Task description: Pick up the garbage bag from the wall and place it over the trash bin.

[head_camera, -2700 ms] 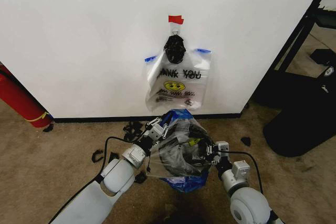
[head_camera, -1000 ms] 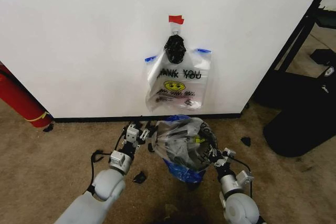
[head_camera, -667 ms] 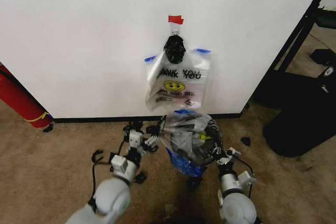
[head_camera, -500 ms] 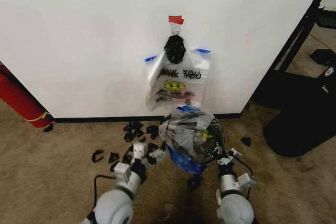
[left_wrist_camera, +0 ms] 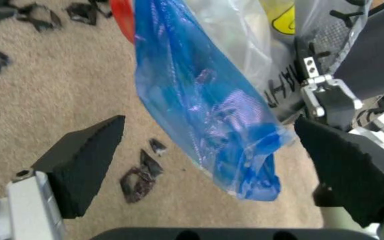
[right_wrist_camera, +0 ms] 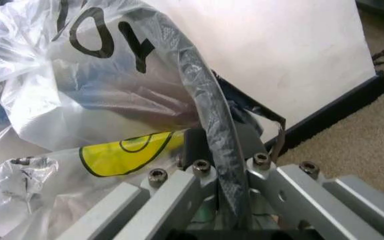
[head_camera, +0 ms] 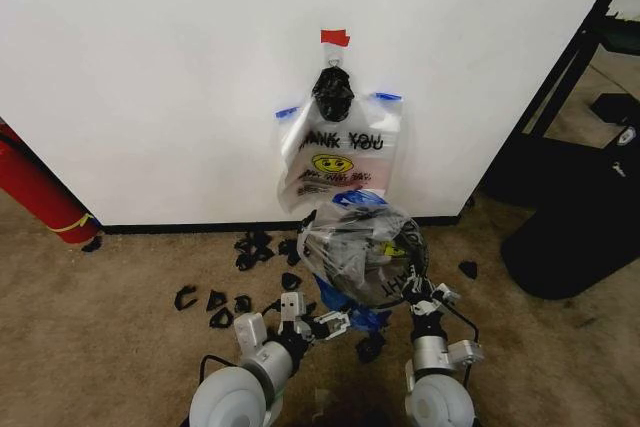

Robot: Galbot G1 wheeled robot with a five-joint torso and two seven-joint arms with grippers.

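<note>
Head view, room: tan carpet (head_camera: 110, 277) running up to the white wall (head_camera: 150, 67), with a black baseboard strip (head_camera: 180, 228) along the wall's foot and a red tape piece (head_camera: 335, 37) high on the wall.
Head view, floor: small black scraps (head_camera: 250, 247) scattered on the carpet near the baseboard; red cylinder (head_camera: 35, 187) leaning at the wall's left end; bulky black thing (head_camera: 580, 227) off to the right.
Head view, wall: a second printed bag (head_camera: 340, 162) with "THANK YOU" and a smiley hanging flat under a black knotted lump (head_camera: 332, 94), below the tape.
Head view, container: garbage bag (head_camera: 355, 252) draped over the trash bin (head_camera: 408, 272), just in front of the baseboard; bin's black rim seen through the clear plastic, blue handle (head_camera: 350, 309) trailing down the near side.
Head view, arms: left gripper (head_camera: 325, 324) in the air above the carpet, just beside the blue handle; right gripper (head_camera: 425, 299) at the bin's near right rim.
Left wrist view: left gripper (left_wrist_camera: 219, 165) spread wide, black fingers (left_wrist_camera: 85, 160) apart on either side of the hanging blue handle (left_wrist_camera: 212, 115), touching nothing; carpet and scraps underneath.
Right wrist view: right gripper (right_wrist_camera: 222, 172) pressed together, pinching the bin's rim with the garbage bag (right_wrist_camera: 78, 85) over it; yellow smiley print beside it, wall and baseboard behind.
</note>
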